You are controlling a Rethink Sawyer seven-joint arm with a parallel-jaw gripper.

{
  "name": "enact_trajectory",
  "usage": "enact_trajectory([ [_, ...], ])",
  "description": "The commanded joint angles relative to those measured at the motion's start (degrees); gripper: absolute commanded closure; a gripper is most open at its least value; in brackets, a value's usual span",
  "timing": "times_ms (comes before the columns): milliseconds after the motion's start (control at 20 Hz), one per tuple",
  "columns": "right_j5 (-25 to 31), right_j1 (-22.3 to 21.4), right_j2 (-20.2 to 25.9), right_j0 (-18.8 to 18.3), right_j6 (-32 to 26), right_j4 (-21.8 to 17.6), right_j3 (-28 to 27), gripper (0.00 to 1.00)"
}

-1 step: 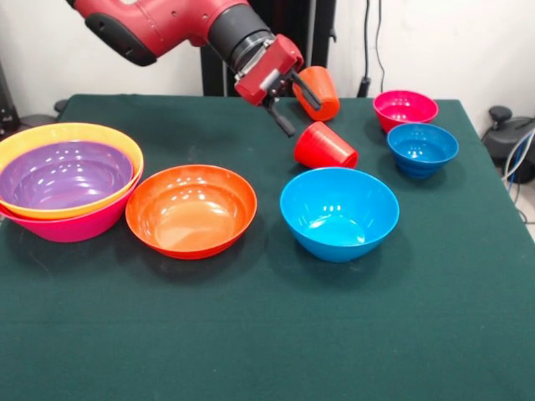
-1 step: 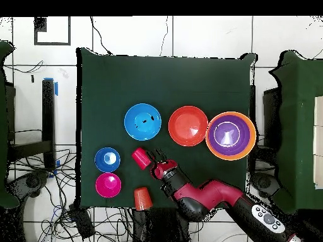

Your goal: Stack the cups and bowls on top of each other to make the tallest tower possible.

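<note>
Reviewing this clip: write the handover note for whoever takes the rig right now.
Hand: open, empty, close beside the red cup, which lies on its side.
Done: purple bowl nested in yellow-orange bowl in pink bowl.
Left to stack: red-orange bowl, medium blue bowl, small blue bowl, magenta bowl, orange cup, red cup, all loose.

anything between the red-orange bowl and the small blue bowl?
Yes: the medium blue bowl sits between the red-orange bowl and small blue bowl, clearest in the front view.

red arm [image 1: 159, 25], black wrist band, dark jaws
</note>
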Motion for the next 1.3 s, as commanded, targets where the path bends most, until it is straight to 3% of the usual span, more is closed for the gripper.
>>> enact_trajectory([
  [50,-3.04,3.73,-3.77,5.43,6.77,2.11,-6.15,0.00],
  [650,-8.17,4.80,-4.95,9.12,7.99,0.23,-11.77,0.00],
  [1300,-10.25,3.83,-8.18,11.18,7.55,1.58,-12.62,0.00],
])
